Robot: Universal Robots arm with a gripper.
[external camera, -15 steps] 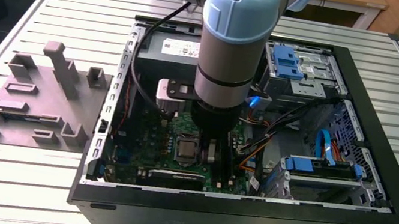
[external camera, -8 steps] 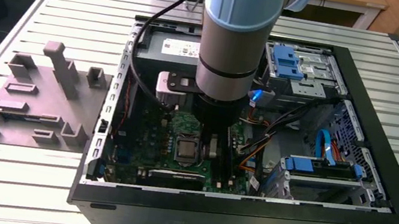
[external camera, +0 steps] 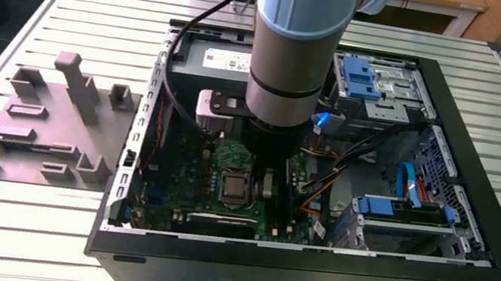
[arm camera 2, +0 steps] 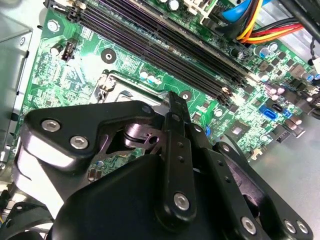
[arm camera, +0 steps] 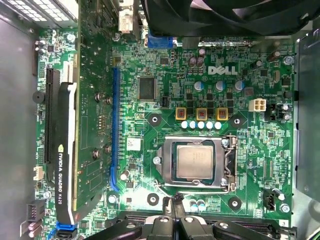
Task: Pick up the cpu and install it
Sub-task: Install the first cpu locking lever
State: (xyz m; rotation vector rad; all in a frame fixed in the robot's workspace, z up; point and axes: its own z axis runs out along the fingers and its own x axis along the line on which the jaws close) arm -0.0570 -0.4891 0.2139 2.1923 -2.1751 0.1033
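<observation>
1. Cpu (arm camera: 196,163) is a small, flat, silvery square. In the first wrist view it sits inside the metal-framed socket (arm camera: 229,165) on the green board (arm camera: 250,85).
2. Nothing is touching the cpu's top. It lies flat and lines up with the frame around it.
3. A row of small round blue-topped parts (arm camera: 201,124) stands just beside the socket. Three yellow-edged squares (arm camera: 202,114) sit next to that row.
4. The hand (arm camera: 175,202) hangs over the board near the socket, beside the long dark slots (arm camera 2: 165,45). Its thin black fingers (arm camera 2: 176,117) look pressed together at the tip, with nothing between them.
5. In the second wrist view the black body of the hand covers most of the socket. A corner of the frame peeks out beside it.
6. A long black card (arm camera: 62,150) stands in a slot well apart from the socket.
7. In the exterior view the silver arm (external camera: 292,48) reaches straight down into the open computer case (external camera: 482,217).
8. A grey moulded tray (external camera: 39,128) lies on the slatted tabletop (external camera: 13,223), beside the case on the exterior view's left.
</observation>
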